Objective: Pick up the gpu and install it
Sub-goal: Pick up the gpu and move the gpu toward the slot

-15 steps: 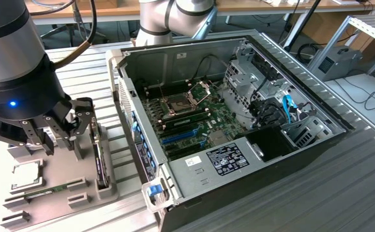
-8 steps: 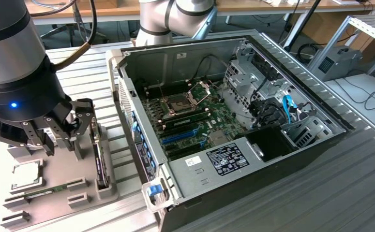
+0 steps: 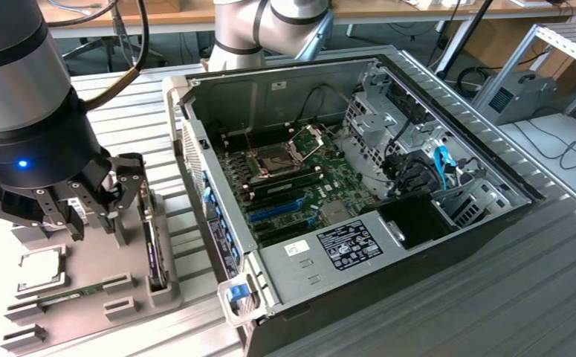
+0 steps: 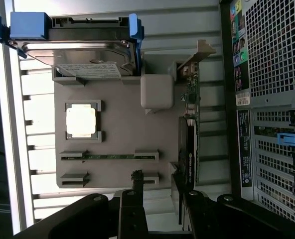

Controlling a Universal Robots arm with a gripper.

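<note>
The gpu (image 3: 153, 242) is a thin black card standing on its edge in a slot along the side of the grey parts tray (image 3: 139, 297) that is nearest the computer case. In the wrist view the gpu (image 4: 189, 149) runs lengthwise, with its silver bracket (image 4: 198, 54) at the far end. My gripper (image 3: 94, 219) hovers above the tray, open, with nothing between its fingers. One black fingertip (image 4: 179, 191) sits close beside the card's near end; the other (image 4: 136, 186) is over the tray's middle. The open computer case (image 3: 204, 97) shows its motherboard (image 3: 308, 186) with blue slots (image 3: 273, 212).
The tray (image 4: 122, 124) also holds a silver hard drive (image 4: 77, 57) in a blue carrier, a processor chip (image 4: 81, 121) and a green memory stick (image 4: 110, 156). The case's perforated rear panel (image 4: 272, 50) stands right beside the tray. A second robot arm's base (image 3: 258, 30) stands behind the case.
</note>
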